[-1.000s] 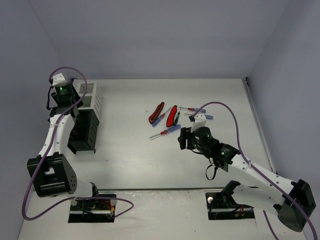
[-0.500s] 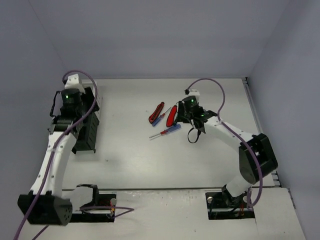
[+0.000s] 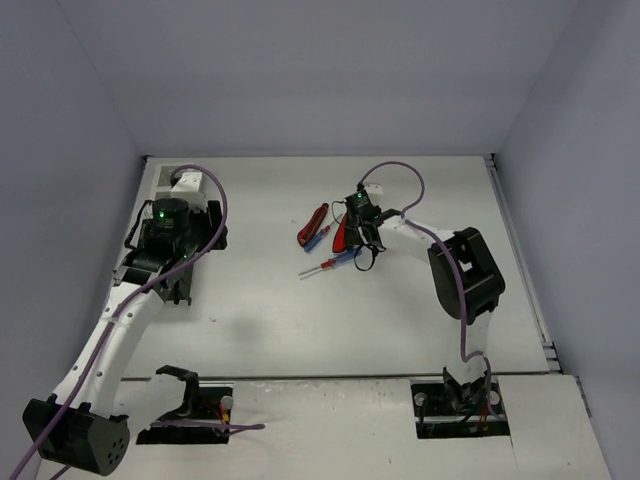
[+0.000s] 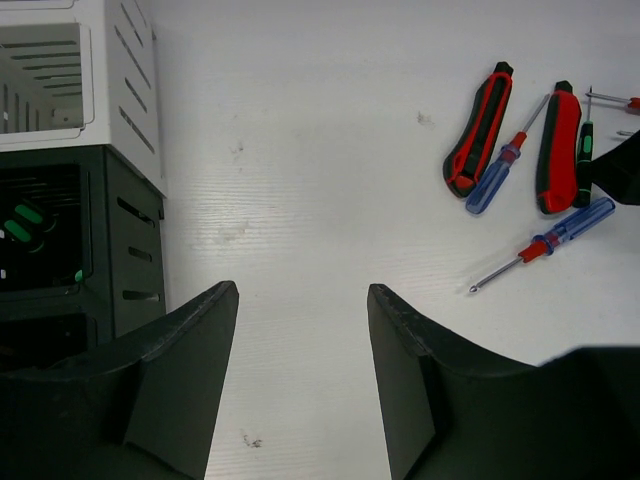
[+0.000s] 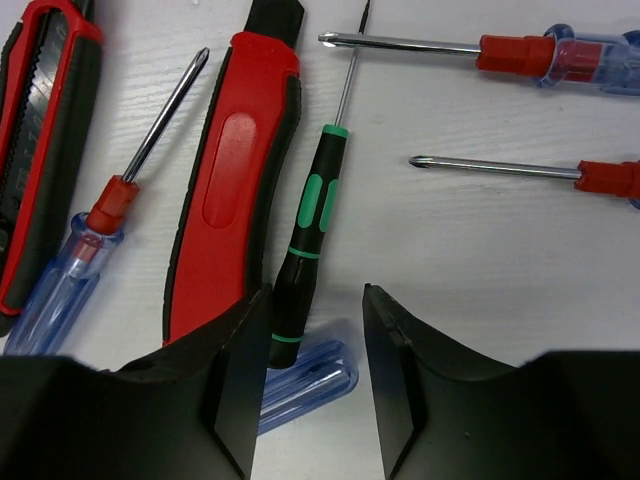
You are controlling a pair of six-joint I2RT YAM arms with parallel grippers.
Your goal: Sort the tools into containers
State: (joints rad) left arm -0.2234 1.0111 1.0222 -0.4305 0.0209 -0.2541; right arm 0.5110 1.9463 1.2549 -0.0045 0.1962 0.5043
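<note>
Several tools lie in a cluster mid-table: two red-and-black-handled tools (image 3: pixel 313 225) (image 5: pixel 225 200) and blue/red screwdrivers (image 3: pixel 335 263) (image 5: pixel 520 50). A black/green screwdriver (image 5: pixel 305 250) lies there too. My right gripper (image 5: pixel 315 295) is open and low over the cluster (image 3: pixel 358 238). The black/green screwdriver's handle end lies between its jaws, against the left finger. My left gripper (image 4: pixel 300 290) is open and empty, held above bare table (image 3: pixel 200 240) between the bins and the tools. A white bin (image 4: pixel 60 80) and a black bin (image 4: pixel 80 240) stand at the far left. The black bin holds green-marked handles.
The bins stand in a row along the left wall, partly hidden under my left arm in the top view (image 3: pixel 165 180). Another blue screwdriver handle (image 5: pixel 310 385) lies under the right gripper. Walls close the table on the left, back and right.
My left arm has swung right, away from above the bins. My right gripper has moved away from the base and left, down onto the tool cluster at the black/green screwdriver.
</note>
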